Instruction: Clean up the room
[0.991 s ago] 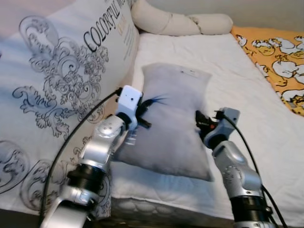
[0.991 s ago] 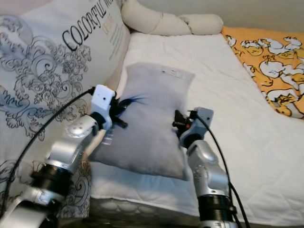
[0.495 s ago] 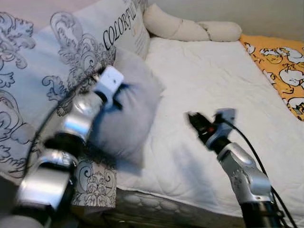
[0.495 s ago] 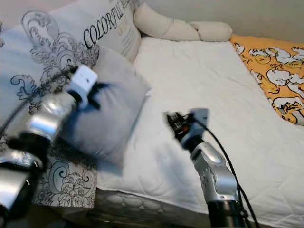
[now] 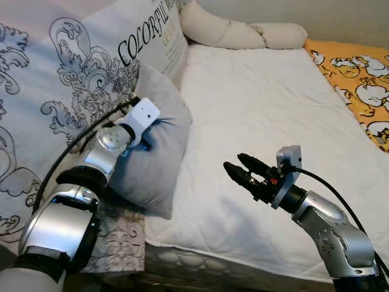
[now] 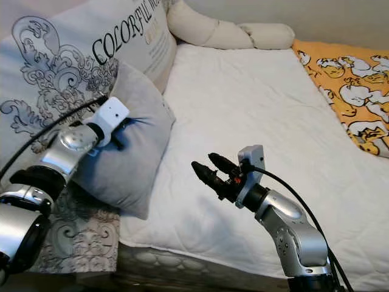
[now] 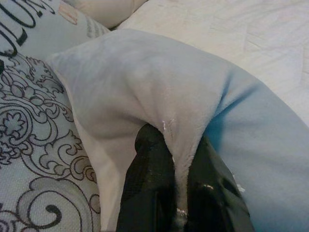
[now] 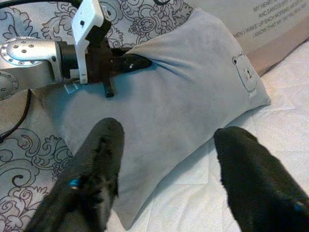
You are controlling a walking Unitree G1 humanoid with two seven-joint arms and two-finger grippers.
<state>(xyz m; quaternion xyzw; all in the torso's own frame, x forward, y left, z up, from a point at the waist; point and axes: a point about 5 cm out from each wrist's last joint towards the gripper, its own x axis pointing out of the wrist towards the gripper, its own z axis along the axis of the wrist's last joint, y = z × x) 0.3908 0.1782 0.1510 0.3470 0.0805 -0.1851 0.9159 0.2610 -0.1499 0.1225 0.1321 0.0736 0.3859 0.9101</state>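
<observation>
on the left side of the bed, a soft grey oblong pillow leaned against a big white quilt with black swirls and letters. the left gripper had its two black fingers pinched tight on a fold of the pillow's cover. the pillow's lower corner lay short of the edge of the white quilted mattress. the right gripper was above the mattress, apart from the pillow, with its fingers spread wide and holding nothing. a long cream bolster lay at the far end, and an orange blanket with white ducks lay on the right.
</observation>
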